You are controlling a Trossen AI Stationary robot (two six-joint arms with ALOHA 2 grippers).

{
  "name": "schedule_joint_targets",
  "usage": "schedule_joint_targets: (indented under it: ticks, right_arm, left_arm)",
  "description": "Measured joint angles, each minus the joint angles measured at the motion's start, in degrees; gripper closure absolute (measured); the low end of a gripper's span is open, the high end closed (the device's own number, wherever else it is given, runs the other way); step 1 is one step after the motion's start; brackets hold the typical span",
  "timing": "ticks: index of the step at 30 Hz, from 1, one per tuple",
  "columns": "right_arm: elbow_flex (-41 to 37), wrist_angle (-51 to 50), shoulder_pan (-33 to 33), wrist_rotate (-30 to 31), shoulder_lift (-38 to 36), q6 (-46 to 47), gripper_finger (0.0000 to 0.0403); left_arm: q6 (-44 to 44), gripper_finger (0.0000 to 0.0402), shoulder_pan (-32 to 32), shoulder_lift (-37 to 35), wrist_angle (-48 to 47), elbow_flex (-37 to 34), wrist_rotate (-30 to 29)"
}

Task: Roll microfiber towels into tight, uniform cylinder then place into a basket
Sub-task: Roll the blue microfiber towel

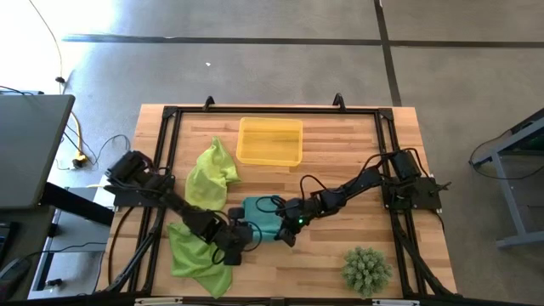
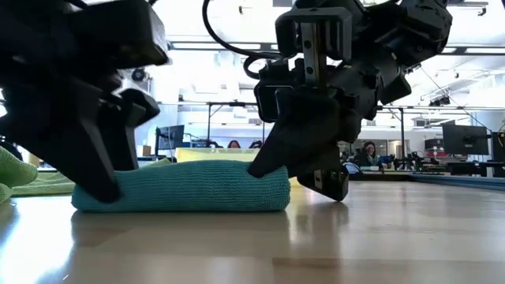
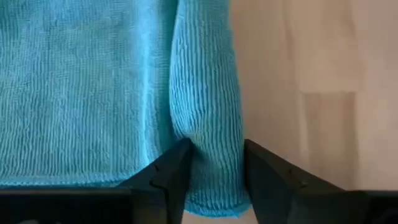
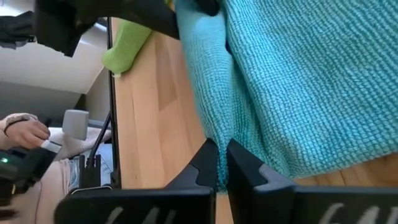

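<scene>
The teal towel (image 1: 262,217) lies partly rolled on the tabletop (image 1: 340,157), between the two arms and well short of the basket (image 1: 270,141). The left gripper (image 3: 214,168) pinches the rolled edge between its fingers, likely to keep the coil tight. The right gripper (image 4: 222,163), fingers pressed nearly together, nips the towel's other end, probably so both ends turn evenly. Two lime towels (image 1: 211,174) wait beside the left arm.
</scene>
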Motion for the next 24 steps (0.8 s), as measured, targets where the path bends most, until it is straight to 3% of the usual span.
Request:
schedule_joint_targets:
  ticks: [4,9,14,19,24]
  right_arm:
    - [0.0,0.0,0.4,0.0,0.0,-0.7,0.0394]
    - [-0.2,-0.8,1.0,0.1,-1.6,-6.3,0.0356]
    - [-0.6,-6.1,0.9,0.8,-6.6,-11.3,0.0329]
    - [-0.4,-7.8,3.5,9.1,-10.1,-23.8,0.0327]
    - [-0.2,-6.4,9.4,22.4,-10.9,-43.2,0.0326]
  left_arm:
    - [0.5,0.0325,1.5,0.2,0.2,0.0,1.7]
    - [1.9,0.038,3.4,0.3,0.5,0.2,8.6]
    - [0.4,0.0393,5.2,0.4,1.0,0.2,13.6]
    - [-3.1,0.0374,6.6,0.5,2.3,0.1,16.2]
    - [-4.3,0.0374,7.9,0.6,2.6,0.1,18.5]
